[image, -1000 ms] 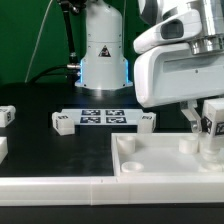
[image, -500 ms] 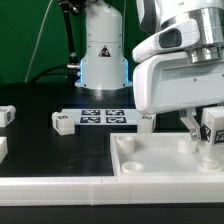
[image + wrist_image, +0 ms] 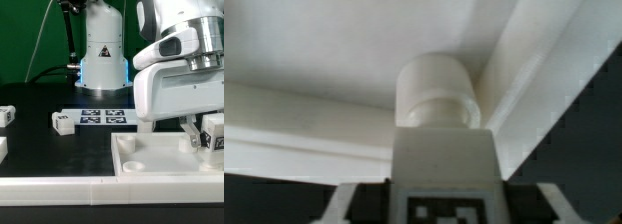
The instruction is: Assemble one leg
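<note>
Nearest on the counter (image 3: 45,150) lies the tray (image 3: 150,162), and over its 3 o'clock corner the gripper (image 3: 203,134) is clenched on the leg (image 3: 214,132), long axis upright 12-to-6, hanging directly beneath it.

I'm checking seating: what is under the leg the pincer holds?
A corner of the white tray, where two walls meet, lies under the leg. The leg's round end covers any socket there, so contact cannot be seen.

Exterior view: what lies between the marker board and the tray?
Black tabletop and, at the board's right end, a white block separate the marker board from the tray, seen in the exterior view.
</note>
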Controlling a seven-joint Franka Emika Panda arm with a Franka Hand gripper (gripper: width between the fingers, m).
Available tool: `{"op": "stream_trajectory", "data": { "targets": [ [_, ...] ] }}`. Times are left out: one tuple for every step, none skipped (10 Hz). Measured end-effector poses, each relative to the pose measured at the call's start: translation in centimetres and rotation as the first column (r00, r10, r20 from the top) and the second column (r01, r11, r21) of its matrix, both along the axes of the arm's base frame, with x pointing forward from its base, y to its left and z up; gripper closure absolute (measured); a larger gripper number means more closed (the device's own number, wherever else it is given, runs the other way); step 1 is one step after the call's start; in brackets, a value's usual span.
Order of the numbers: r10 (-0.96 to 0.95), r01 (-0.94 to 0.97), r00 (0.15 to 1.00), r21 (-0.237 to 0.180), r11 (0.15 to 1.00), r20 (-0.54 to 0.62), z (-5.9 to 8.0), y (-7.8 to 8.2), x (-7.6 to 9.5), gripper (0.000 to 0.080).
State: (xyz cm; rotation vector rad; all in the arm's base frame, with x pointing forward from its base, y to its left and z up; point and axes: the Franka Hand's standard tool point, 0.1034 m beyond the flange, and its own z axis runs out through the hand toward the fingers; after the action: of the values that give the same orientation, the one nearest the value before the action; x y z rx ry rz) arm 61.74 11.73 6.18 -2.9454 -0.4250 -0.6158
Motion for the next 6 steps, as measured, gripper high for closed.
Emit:
{"op": "stream_trajectory", "data": {
  "targets": [
    [-0.003, 0.003, 1.0, 0.0, 1.0, 0.025, 0.0, 0.0, 0.0, 0.0509],
    [-0.004, 0.004, 1.0, 0.0, 1.0, 0.027, 0.02, -0.02, 0.02, 0.0509],
    [-0.004, 0.004, 1.0, 0.0, 1.0, 0.027, 0.02, -0.02, 0.02, 0.0509],
    [-0.004, 0.004, 1.0, 0.0, 1.0, 0.027, 0.02, -0.02, 0.02, 0.0301],
    [-0.004, 0.004, 1.0, 0.0, 1.0, 0.027, 0.02, -0.02, 0.02, 0.0199],
    [-0.004, 0.004, 1.0, 0.0, 1.0, 0.027, 0.02, -0.02, 0.02, 0.0199]
  ]
}}
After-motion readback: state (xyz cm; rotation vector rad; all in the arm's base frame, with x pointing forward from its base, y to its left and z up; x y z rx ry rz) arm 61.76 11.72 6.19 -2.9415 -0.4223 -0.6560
